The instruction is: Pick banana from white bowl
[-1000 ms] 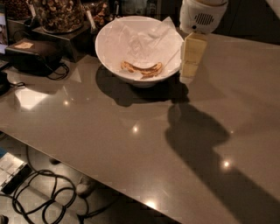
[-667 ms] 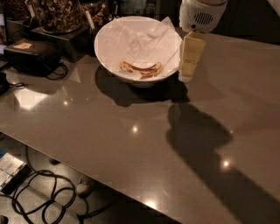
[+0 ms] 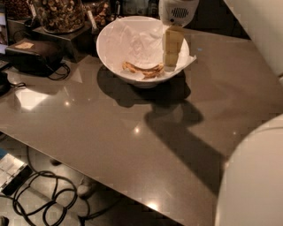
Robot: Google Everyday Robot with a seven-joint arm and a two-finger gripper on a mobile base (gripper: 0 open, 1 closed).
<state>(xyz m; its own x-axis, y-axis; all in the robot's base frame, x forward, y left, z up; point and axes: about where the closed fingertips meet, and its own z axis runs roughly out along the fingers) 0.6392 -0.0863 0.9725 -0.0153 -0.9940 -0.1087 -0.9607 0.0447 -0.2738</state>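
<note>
The white bowl (image 3: 116, 39) stands at the back of the grey table (image 3: 110, 128) and is lined with crumpled white paper. The banana (image 3: 143, 69), small, curved and brown-blotched, lies at the bowl's near inner side. My gripper (image 3: 172, 48) hangs from its white wrist (image 3: 178, 11) above the right side of the bowl. Its yellowish tip is just right of the banana's right end, and I cannot tell whether it touches the banana.
Glass jars of nuts (image 3: 59, 13) stand on a dark stand behind the bowl at left. A black box (image 3: 33, 55) with a cable sits at the left edge. Cables (image 3: 40, 194) lie on the floor below the table's front edge. My white body (image 3: 252, 176) fills the lower right.
My gripper has moved left from outside the bowl's right rim to above the bowl's right side. The banana and bowl have not moved.
</note>
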